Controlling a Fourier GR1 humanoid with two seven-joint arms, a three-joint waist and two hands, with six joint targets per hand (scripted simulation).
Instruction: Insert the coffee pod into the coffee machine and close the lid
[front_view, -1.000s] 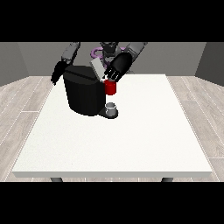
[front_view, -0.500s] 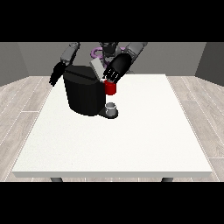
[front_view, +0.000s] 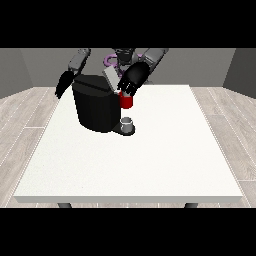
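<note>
Black coffee machine (front_view: 97, 107) on the white tabletop (front_view: 150, 160) — robot hand at the view's right (front_view: 133, 80), fingers curled, beside a red thing at the machine (front_view: 126, 101) — other robot hand (front_view: 63, 85) hanging relaxed.

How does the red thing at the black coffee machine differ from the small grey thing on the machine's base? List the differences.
Colour: the red thing at the machine is bright red; the small grey thing is dull grey.
Height: the red thing sits higher, at the machine's front; the grey thing rests low on the base.
Contact: the hand at the view's right reaches the red thing; nothing touches the grey thing.
Both look small and roughly cylindrical, beside the black coffee machine.
</note>
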